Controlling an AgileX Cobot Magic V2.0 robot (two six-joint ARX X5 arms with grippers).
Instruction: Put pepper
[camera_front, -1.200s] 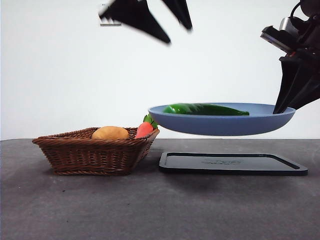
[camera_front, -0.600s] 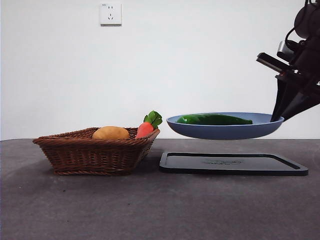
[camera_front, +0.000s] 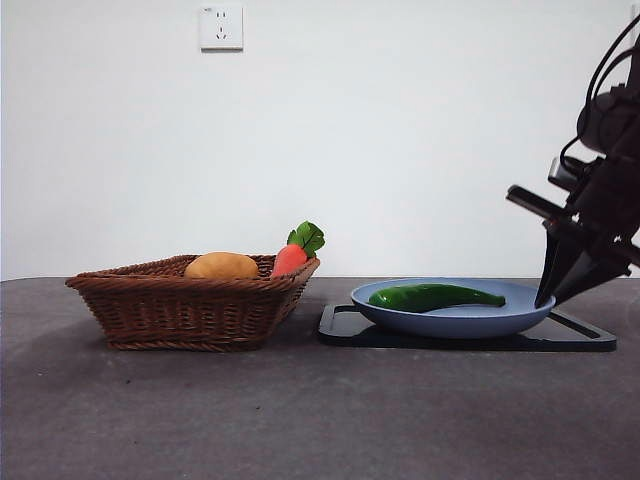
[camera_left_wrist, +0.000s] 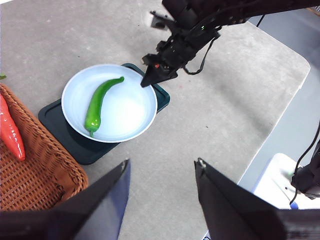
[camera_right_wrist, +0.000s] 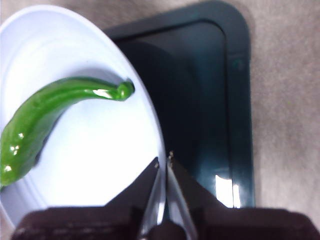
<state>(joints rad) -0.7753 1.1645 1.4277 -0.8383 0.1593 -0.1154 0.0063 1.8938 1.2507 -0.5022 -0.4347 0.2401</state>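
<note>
Right tool (camera_front: 548, 297), at frame right, is clamped on the blue plate (camera_front: 520, 313) rim; pepper (camera_front: 432, 297) lies inside, plate on black tray (camera_front: 585, 338). Left tool (camera_left_wrist: 161, 170) part open.

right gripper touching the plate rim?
Touching. Right wrist view shows the right gripper with its jaws pinched on the plate rim.

The right claw (camera_front: 556, 287) is black with two thin pointy jaws. Black cables (camera_left_wrist: 202, 47) loop along its dark, bumpy arm (camera_left_wrist: 220, 12).
</note>
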